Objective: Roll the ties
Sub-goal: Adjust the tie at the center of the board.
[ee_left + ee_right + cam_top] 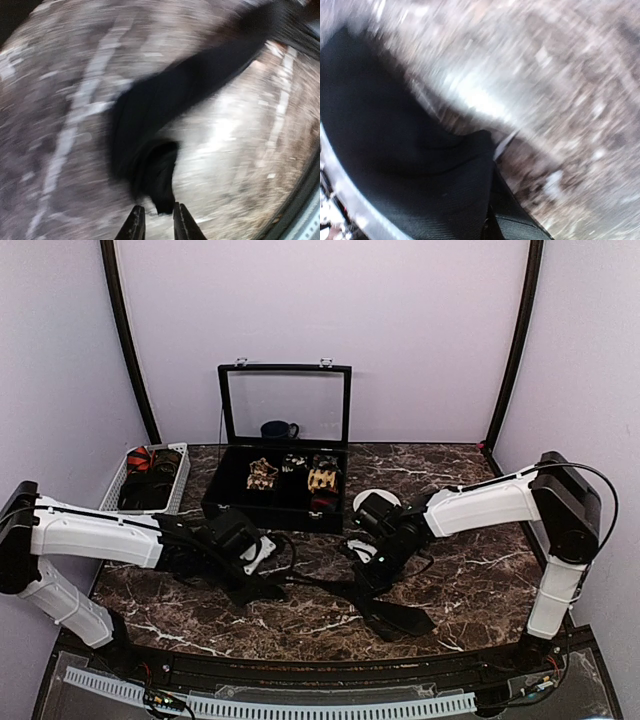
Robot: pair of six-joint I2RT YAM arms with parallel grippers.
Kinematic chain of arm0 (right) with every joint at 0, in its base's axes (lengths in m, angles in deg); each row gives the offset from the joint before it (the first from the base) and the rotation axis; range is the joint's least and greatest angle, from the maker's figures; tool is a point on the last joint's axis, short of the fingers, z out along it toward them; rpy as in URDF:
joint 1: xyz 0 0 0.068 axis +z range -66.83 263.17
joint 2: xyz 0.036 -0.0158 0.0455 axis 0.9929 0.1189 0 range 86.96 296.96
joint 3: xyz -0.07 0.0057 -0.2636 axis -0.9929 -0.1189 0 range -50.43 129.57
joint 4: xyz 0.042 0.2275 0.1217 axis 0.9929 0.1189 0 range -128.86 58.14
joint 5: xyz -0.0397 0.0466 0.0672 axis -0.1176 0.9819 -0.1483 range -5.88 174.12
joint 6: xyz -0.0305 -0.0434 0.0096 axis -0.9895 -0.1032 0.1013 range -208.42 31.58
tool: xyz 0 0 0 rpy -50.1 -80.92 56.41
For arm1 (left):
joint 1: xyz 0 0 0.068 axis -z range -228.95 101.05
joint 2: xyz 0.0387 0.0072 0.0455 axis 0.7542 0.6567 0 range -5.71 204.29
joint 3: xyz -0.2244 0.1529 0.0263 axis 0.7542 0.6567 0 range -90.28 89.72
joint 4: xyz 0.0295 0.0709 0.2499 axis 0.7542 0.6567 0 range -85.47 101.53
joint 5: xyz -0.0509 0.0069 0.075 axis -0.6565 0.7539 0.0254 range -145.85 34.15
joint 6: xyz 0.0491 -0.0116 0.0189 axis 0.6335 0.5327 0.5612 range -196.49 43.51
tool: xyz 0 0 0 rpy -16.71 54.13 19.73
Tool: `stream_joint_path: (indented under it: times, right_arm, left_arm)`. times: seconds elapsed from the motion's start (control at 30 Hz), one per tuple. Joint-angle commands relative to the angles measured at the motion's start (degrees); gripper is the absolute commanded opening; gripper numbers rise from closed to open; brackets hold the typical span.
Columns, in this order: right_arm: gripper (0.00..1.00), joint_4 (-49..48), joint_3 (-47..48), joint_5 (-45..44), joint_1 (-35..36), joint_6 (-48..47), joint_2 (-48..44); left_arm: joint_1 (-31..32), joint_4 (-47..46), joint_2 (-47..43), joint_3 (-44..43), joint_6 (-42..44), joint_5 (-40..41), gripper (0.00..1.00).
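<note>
So the black tie is lying on the marble table near the front edge, stretched between both arms with its wide pointed end off to the right. The left gripper has its fingers nearly together with the tie's bunched end right at the tips, but it's too blurry to say if it's pinched. The right gripper is down on the tie's middle, and its wrist view shows fairly sharp black fabric at the fingertips and blurry marble around it, but no clue whether it's clamped either.
</note>
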Motion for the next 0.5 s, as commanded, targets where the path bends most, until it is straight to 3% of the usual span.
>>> stream_joint_path:
  times: [0.0,0.1,0.17,0.27,0.4,0.47]
  right_arm:
    - [0.00,7.2,0.4,8.9,-0.2,-5.7,-1.3]
    - [0.00,10.0,2.3,13.5,-0.2,-8.3,0.6]
    - [0.08,12.0,4.5,15.6,-0.3,-10.0,3.3]
    - [0.21,14.8,7.6,10.1,-0.9,-10.2,5.5]
    - [0.39,15.0,7.7,4.5,-4.5,-7.7,3.0]
    - [0.42,15.9,7.8,0.1,-6.9,-7.2,1.4]
  left_arm:
    - [-5.8,6.8,-6.7,1.7,-0.6,6.0,0.23]
    - [-6.0,6.4,-7.3,0.7,-0.3,2.6,0.32]
    - [-5.9,3.4,-8.3,1.6,0.2,-2.0,0.43]
    - [-6.0,-2.0,-9.9,3.7,0.6,-6.8,0.61]
    - [-5.9,-4.7,-8.7,3.9,0.1,-9.8,0.73]
    - [-5.9,-5.6,-6.8,3.6,-0.6,-10.4,0.77]
